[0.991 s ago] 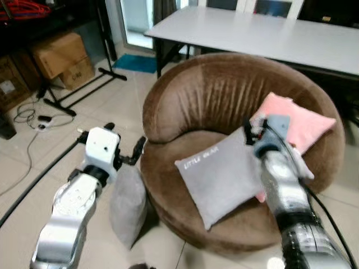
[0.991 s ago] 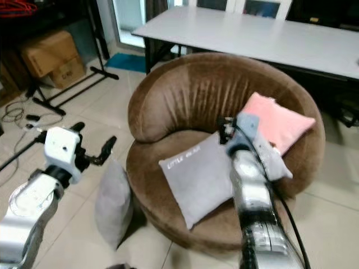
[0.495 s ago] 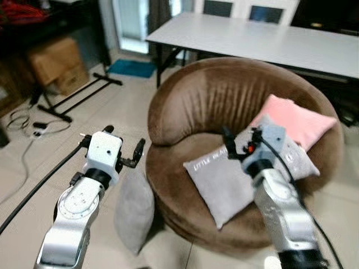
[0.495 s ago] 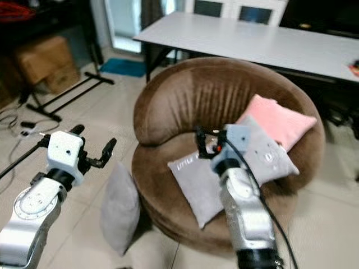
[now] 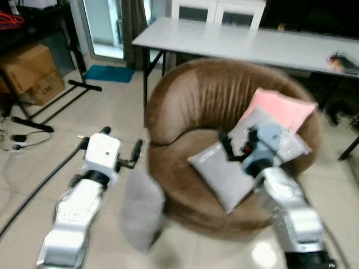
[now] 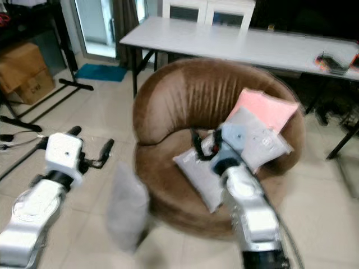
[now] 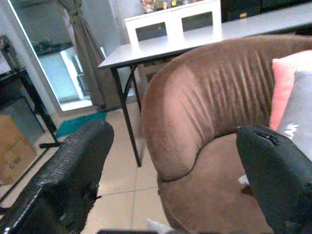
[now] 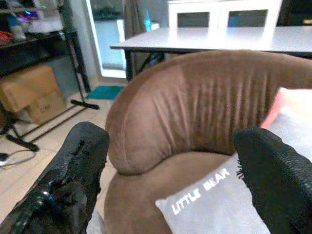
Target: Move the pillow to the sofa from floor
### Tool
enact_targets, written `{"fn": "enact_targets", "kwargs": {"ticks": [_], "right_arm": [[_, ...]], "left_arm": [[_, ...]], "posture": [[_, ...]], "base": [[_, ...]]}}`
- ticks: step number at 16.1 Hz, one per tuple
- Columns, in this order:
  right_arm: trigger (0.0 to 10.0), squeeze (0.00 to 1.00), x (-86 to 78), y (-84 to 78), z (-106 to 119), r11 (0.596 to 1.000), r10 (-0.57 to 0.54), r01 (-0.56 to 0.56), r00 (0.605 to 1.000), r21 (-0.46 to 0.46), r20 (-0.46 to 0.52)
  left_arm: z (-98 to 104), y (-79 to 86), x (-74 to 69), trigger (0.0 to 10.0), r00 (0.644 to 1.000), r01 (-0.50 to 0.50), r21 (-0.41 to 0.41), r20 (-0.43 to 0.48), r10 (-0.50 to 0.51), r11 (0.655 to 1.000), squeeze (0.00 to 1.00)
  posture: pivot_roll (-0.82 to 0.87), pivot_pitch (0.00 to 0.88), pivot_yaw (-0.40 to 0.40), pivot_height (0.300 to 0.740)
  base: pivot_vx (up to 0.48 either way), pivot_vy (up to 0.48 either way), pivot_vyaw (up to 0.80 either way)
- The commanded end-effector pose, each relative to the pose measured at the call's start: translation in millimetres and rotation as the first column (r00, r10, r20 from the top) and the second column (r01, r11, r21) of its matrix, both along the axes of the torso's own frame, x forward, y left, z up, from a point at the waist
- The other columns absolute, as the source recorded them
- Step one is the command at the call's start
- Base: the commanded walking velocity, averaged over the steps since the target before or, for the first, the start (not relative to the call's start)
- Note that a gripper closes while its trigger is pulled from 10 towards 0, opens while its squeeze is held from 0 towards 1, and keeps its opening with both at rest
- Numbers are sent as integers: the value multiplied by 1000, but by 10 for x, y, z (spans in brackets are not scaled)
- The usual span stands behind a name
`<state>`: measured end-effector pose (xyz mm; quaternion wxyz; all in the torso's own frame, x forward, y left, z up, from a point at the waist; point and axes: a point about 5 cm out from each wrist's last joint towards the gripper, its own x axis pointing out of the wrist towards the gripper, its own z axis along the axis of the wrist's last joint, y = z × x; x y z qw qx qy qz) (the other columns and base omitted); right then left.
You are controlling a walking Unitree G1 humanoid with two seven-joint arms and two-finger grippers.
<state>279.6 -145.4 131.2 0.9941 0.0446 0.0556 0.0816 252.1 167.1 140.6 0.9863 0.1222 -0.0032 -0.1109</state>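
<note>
A grey pillow [image 5: 143,210] stands on edge on the tiled floor, leaning against the left front of the round brown sofa [image 5: 207,95]. My left gripper [image 5: 120,141] is open and empty, hovering just above and left of that pillow. My right gripper [image 5: 234,147] is open over the sofa seat, above a grey pillow with white lettering [image 5: 221,178] that lies there. Another grey pillow [image 5: 280,134] and a pink one [image 5: 283,107] lean on the backrest. In the wrist views the black fingers [image 7: 73,170] [image 8: 73,170] stand wide apart with the sofa between them.
A long white table [image 5: 235,39] stands behind the sofa. Cardboard boxes [image 5: 28,70] and a black stand's legs [image 5: 61,101] are at the far left. Cables [image 5: 17,137] lie on the tiles, and one black cable [image 5: 33,190] runs past my left arm.
The camera has shifted, so the whole scene sits differently. My right gripper has drawn back from the lettered grey pillow, which stays on the seat. The left arm holds about the same pose.
</note>
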Motion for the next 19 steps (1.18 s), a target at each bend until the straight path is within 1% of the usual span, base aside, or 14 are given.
{"fn": "enact_targets", "kwargs": {"ticks": [1, 2, 4, 5, 8, 12, 14, 17, 19], "right_arm": [[10000, 0, -5, 44, 23, 999, 36, -36, 999, -4, 3], [10000, 0, -16, 66, 24, 999, 49, -49, 999, -17, 3], [10000, 0, -15, 78, 23, 999, 48, -48, 999, -12, -6], [10000, 0, -10, 34, 15, 1000, 9, -9, 1000, 18, -18], [10000, 0, -5, -12, -19, 1000, -26, 27, 999, 13, -39], [10000, 0, -9, -11, -17, 999, -35, 35, 998, 18, -43], [10000, 0, -8, -14, -13, 999, -38, 39, 998, 19, -46], [10000, 0, -9, -15, -3, 999, -41, 42, 998, 13, -40], [10000, 0, -7, 19, 15, 1000, -9, 8, 1000, -17, -30]], "left_arm": [[13, 55, 2, 10000, 1000, -26, 11, 8, 26, 1000, 369], [11, 47, -2, 10000, 1000, -26, 6, 7, 26, 1000, 373], [17, 39, 11, 10000, 1000, -23, 1, 5, 23, 1000, 369], [19, 36, 17, 10000, 1000, -22, -1, 5, 22, 1000, 369], [35, 26, 30, 10000, 1000, -15, -1, 7, 15, 1000, 373], [39, 32, 42, 10000, 1000, -12, -1, 5, 12, 1000, 369], [44, 38, 54, 10000, 1000, -18, -13, 2, 18, 1000, 373], [52, 49, 74, 10000, 1000, -30, -1, 8, 30, 1000, 380], [62, 55, 83, 10000, 999, -31, -18, 12, 31, 999, 384]], "posture": [[-69, 0, -29, 740], [-69, 0, -29, 740], [-72, 0, -25, 740], [-73, 0, -20, 740], [-72, 0, -19, 740], [-74, 0, -11, 740], [-74, 0, -11, 740], [-74, 0, -10, 740], [-75, 0, -10, 740]], "base": [[0, 0, 438], [0, 0, 800], [0, 0, 800], [0, 0, 0], [0, 365, 0], [0, 429, 0], [0, 398, 0], [0, 0, 0], [0, 0, 0]]}}
